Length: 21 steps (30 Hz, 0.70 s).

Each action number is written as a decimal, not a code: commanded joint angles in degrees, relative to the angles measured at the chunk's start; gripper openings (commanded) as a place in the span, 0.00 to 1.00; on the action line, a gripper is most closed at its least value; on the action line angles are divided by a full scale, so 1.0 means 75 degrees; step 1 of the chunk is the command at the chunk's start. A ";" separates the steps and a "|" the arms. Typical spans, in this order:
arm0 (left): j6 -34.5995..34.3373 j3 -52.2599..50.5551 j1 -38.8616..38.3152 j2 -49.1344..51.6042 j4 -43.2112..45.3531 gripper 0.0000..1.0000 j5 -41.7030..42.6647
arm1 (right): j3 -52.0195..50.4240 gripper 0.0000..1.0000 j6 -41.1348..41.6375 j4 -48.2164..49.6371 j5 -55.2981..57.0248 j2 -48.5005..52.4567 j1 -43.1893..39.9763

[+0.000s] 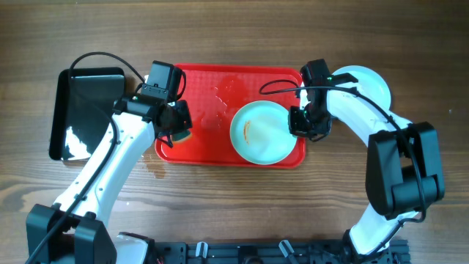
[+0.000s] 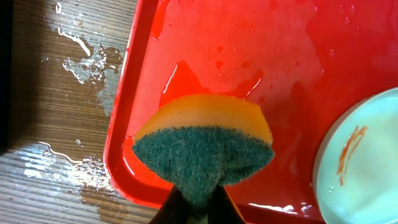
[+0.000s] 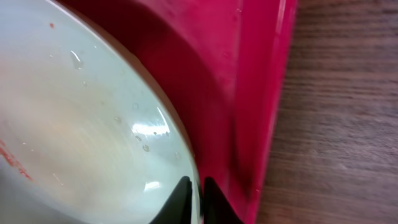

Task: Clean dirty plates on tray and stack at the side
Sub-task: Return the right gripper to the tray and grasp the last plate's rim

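Overhead: the tray (image 1: 212,92) lies with its long axis from 9 to 3 o'clock. One plate (image 1: 260,132) rests flat in its 4 o'clock area; a second plate (image 1: 366,81) sits off the tray at 2 o'clock. Left wrist: the left gripper (image 2: 198,202) is clamped on a sponge (image 2: 205,143), green face in view, over the wet 8 o'clock tray corner. Right wrist: the right gripper (image 3: 194,200) pinches the plate's 3 o'clock rim, fingers nearly together.

Both arms = white shells w/ chunky black joint housings. Left arm (image 1: 110,158) & right arm (image 1: 350,110) each have a thin black cable looping near the wrist. Left claw (image 2: 198,210) & right claw (image 3: 198,200): black, tapered tips.
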 commanded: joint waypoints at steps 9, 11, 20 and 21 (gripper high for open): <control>-0.0073 -0.0064 -0.0020 0.0058 0.0119 0.04 0.0178 | -0.0184 0.12 0.0609 0.1478 -0.1061 -0.0023 0.0513; -0.0076 -0.0064 -0.0020 0.0058 0.0114 0.04 0.0236 | -0.0268 0.11 0.1093 0.1813 -0.0580 0.0067 0.0854; -0.0073 -0.0064 -0.0020 0.0058 0.0152 0.04 0.0242 | -0.0268 0.20 0.1603 0.2500 -0.0460 0.0175 0.1198; -0.0073 -0.0064 -0.0020 0.0058 0.0169 0.04 0.0265 | -0.0268 0.26 0.1600 0.2518 -0.0446 0.0175 0.1198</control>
